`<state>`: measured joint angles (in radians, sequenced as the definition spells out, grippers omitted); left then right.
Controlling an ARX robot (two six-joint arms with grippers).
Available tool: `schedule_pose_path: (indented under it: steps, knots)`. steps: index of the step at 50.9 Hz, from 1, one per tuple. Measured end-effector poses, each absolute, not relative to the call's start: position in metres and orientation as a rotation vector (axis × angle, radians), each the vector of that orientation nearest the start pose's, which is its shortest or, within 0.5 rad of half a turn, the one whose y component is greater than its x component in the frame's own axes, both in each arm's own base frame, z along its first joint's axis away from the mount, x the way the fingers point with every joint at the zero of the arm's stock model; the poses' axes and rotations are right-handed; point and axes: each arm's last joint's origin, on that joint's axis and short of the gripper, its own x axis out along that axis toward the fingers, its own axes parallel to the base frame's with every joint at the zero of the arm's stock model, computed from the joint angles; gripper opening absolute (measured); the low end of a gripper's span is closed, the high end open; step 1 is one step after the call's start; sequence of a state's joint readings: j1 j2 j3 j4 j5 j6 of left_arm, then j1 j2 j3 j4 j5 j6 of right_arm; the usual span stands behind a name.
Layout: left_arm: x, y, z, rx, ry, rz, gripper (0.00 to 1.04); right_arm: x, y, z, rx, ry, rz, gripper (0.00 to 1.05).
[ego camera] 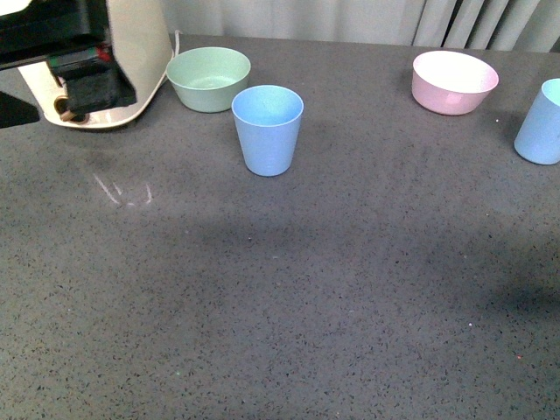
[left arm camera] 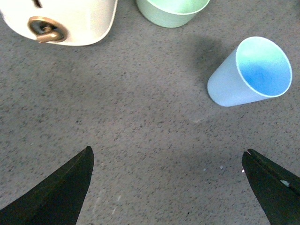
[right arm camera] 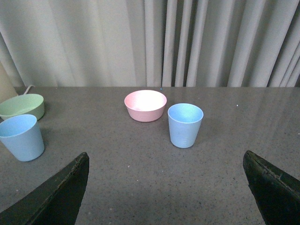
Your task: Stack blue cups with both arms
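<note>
Nearest the robot, both claws hung empty over the grey table (ego camera: 280, 306). The left gripper (left arm camera: 167, 152) had its fingers spread wide, and so did the right gripper (right arm camera: 165, 154), each apparently readied for its own cup. Further out, the left-hand blue cup (ego camera: 268, 129) stood upright, and the right-hand blue cup (ego camera: 541, 122) stood well apart at the edge of view, so nothing was stacked yet. Just behind them sat the mint-green bowl (ego camera: 208, 79) and the pink bowl (ego camera: 455, 81).
</note>
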<state>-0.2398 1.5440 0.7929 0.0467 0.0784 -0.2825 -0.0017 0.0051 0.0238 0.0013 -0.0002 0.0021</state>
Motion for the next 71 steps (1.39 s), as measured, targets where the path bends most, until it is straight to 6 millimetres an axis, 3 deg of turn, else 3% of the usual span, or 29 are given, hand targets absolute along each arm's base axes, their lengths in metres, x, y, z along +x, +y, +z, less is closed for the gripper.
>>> schedule_pose_path:
  steps: [29,44,71]
  knots:
    - [0.362,-0.121,0.163,-0.254,0.816,-0.2,0.96,0.097,0.0,0.171,0.002,-0.02,-0.002,0.96]
    - [0.374,-0.147,0.146,-0.247,0.876,-0.177,0.96,0.097,0.0,0.171,0.002,-0.02,-0.002,0.96]
    - [0.407,-0.17,0.14,-0.228,0.892,-0.157,0.96,0.097,0.0,0.171,0.002,-0.02,-0.002,0.96]
